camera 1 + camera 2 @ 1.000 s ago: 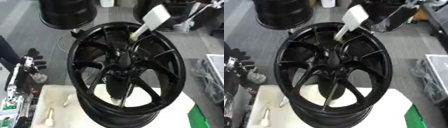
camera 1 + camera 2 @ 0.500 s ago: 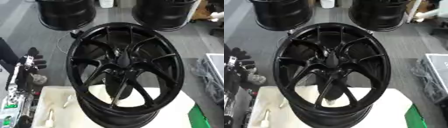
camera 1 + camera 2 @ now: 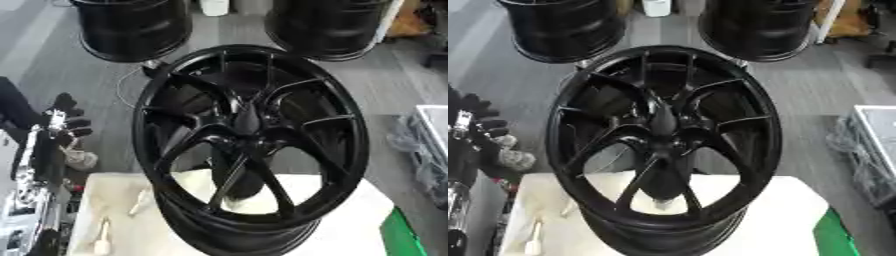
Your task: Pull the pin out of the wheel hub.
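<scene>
I can't tell my left hand [image 3: 66,117] state; wheel hub [image 3: 249,145] beside it looks heavy, rigid; pin unseen, I'd pinch at centre.

Wheel hub [image 3: 249,145] on table [image 3: 367,210]

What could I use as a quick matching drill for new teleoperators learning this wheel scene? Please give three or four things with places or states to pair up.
Things:
1. wheel hub
2. left hand
3. two spare black wheels
4. small pale pieces

Places or states:
A. standing on the floor at the far edge
B. lying on the white pad, left of the rim
C. lying flat, spokes up, on the white pad, in the middle
D. at the view's left edge, apart from the wheel

Pairs: 1-C, 2-D, 3-A, 4-B
</scene>
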You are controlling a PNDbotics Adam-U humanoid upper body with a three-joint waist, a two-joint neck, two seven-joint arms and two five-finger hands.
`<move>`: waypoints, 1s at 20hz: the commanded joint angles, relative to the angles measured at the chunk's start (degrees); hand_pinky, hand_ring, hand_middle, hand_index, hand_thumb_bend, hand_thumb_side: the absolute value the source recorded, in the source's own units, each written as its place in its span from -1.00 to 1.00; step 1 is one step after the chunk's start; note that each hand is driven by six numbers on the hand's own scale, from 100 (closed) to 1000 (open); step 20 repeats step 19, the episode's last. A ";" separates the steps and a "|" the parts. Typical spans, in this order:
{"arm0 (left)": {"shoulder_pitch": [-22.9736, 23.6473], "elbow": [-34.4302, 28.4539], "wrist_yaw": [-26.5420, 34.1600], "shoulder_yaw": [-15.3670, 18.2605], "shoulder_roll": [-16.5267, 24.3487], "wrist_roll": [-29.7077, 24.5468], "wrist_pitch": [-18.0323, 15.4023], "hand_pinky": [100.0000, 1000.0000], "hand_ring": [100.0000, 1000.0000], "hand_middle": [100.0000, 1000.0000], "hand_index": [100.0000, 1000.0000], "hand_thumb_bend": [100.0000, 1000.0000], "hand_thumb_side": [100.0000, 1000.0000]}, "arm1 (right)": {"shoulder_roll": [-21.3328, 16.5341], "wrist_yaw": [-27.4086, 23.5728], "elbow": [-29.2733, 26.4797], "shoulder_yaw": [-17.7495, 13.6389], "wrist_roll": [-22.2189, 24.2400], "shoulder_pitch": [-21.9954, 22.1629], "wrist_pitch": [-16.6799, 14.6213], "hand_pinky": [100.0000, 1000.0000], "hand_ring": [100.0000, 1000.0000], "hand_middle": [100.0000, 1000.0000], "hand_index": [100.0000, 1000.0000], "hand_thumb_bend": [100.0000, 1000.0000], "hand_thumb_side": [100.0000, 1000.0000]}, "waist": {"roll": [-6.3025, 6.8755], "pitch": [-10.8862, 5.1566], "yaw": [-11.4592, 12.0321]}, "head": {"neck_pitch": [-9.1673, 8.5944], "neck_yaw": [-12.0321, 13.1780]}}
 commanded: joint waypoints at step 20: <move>-0.68 -1.24 0.56 -0.25 -0.30 0.01 -0.14 0.22 0.13 0.12 0.42 0.03 0.16 | 20.23 -10.76 -40.37 7.31 1.82 6.25 0.20 0.29 0.04 0.78 1.00 -1.00 0.31 | 1.27 -0.63 -0.81 | -0.05 0.60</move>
